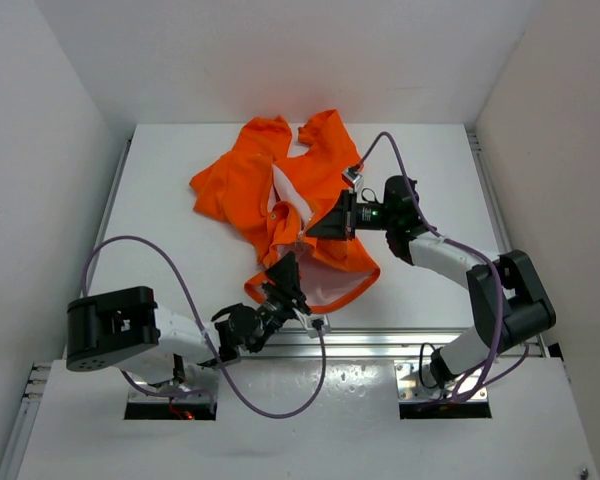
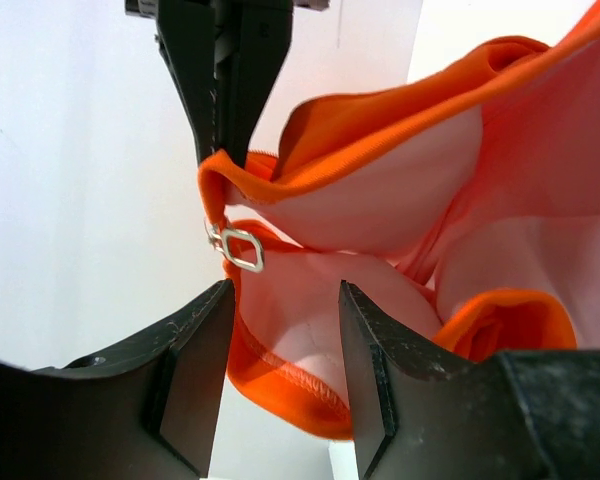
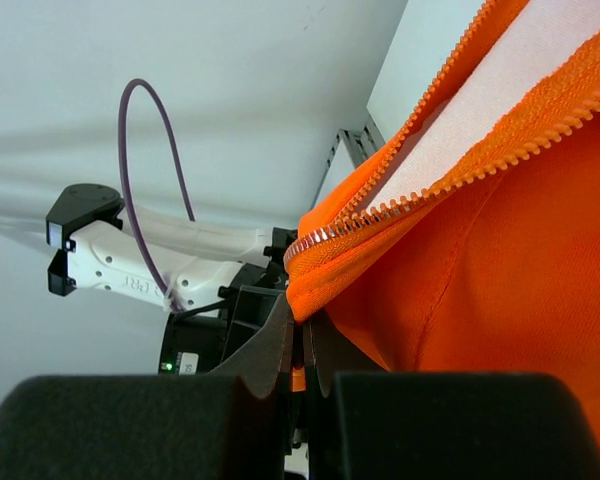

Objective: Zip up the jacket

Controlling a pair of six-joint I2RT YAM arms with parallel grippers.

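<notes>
One orange jacket (image 1: 248,182), arm lettering (image 3: 132,283) blurred

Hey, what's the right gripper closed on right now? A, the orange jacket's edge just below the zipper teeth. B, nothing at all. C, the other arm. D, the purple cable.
A: the right gripper is shut with the edge of the jacket pinched between its fingers, right under the zipper teeth.
</notes>
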